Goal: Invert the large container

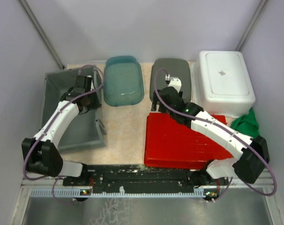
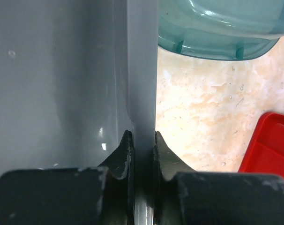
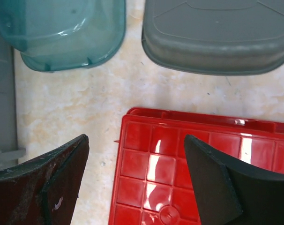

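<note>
Between the fingers of your left gripper [image 2: 142,140] stood one side wall of the large grey container [image 2: 62,70]. The jaws were closed tight on this wall, one finger inside and one outside. To the right of the gripper lay the bare table [image 2: 203,108], and farther ahead the teal tub [image 2: 217,28]. Your right gripper [image 3: 136,138] was wide open and held nothing. Just under it was a corner of the red container [image 3: 179,159], and farther ahead the dark grey tub [image 3: 217,42].
</note>
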